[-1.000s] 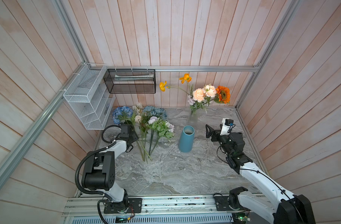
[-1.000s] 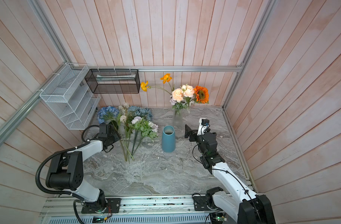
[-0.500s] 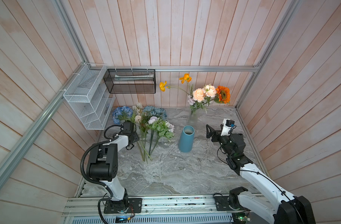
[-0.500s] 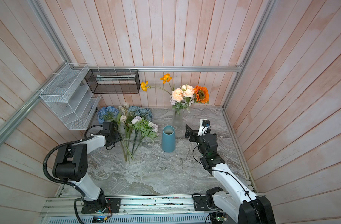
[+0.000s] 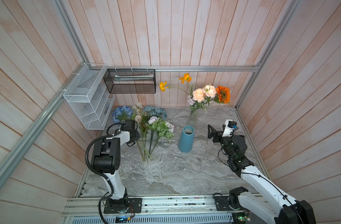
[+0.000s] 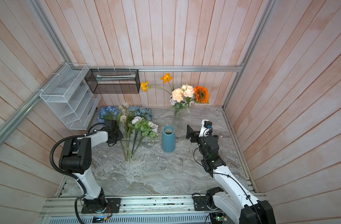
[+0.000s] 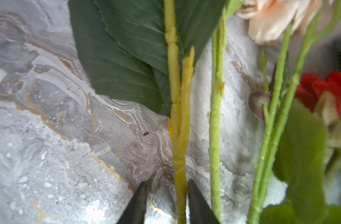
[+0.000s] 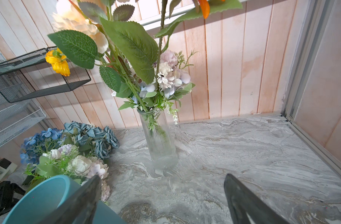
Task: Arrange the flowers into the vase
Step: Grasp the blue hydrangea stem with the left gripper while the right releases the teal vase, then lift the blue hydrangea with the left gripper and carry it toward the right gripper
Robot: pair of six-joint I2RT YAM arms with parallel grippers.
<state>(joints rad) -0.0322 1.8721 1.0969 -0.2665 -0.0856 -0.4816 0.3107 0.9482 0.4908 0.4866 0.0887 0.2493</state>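
Note:
A bundle of loose flowers [image 5: 152, 124] [image 6: 135, 124] lies on the marble table, heads toward the back wall, stems fanned toward the front. My left gripper [image 5: 135, 135] [image 6: 117, 134] is low at the bundle's left side. In the left wrist view its jaws [image 7: 166, 191] straddle a yellow-green stem [image 7: 180, 155]; one finger touches it and a gap shows at the other. An empty blue vase [image 5: 186, 140] [image 8: 43, 199] stands mid-table. A clear glass vase [image 5: 193, 118] [image 8: 160, 143] behind it holds a bouquet. My right gripper [image 5: 210, 131] [image 8: 161, 188] hovers wide open, right of the blue vase, holding nothing.
A white wire rack [image 5: 88, 97] hangs on the left wall and a black mesh basket [image 5: 129, 80] on the back wall, both above the loose flowers. Wooden walls close the table in on three sides. More green stems [image 7: 215, 135] lie right beside the straddled one.
My left arm swung in toward the stems and its jaws narrowed around the yellow-green stem. The right arm, both vases and the flowers have not moved.

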